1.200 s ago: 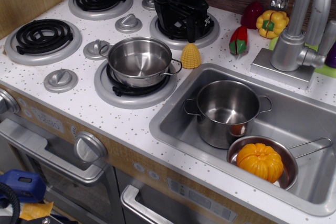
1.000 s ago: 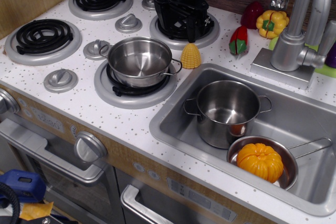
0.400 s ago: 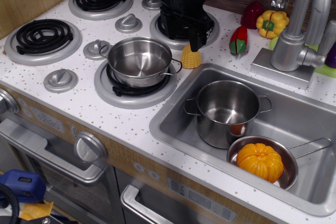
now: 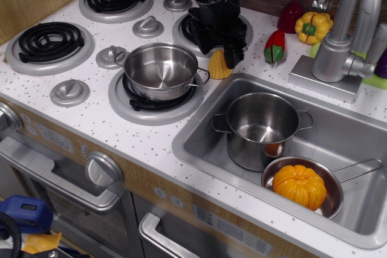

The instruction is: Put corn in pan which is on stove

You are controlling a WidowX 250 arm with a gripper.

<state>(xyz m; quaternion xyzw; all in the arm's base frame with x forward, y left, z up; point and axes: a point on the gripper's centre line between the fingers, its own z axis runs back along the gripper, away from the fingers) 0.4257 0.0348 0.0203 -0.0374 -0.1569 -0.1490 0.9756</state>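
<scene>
The small yellow corn [image 4: 217, 66] stands on the white speckled stove [image 4: 91, 113], just right of the pan and near the sink's back left corner. The pan [image 4: 160, 70], shallow shiny steel with two loop handles, sits empty on the front right burner. My black gripper [image 4: 219, 54] is open and reaches down from the back. Its two fingers stand on either side of the corn's top and hide part of it. I cannot tell whether the fingers touch the corn.
The sink [image 4: 199, 149] on the right holds a deeper steel pot [image 4: 261, 128] and a long-handled skillet [image 4: 334, 200] with an orange pumpkin [image 4: 300, 186]. A faucet [image 4: 341, 34], a red pepper [image 4: 275, 46] and a yellow pepper [image 4: 313, 26] stand behind. Grey knobs [image 4: 70, 92] lie between burners.
My gripper has moved forward and down from over the back right burner to the corn, and its fingers now flank the corn's top. The corn and pan have not moved.
</scene>
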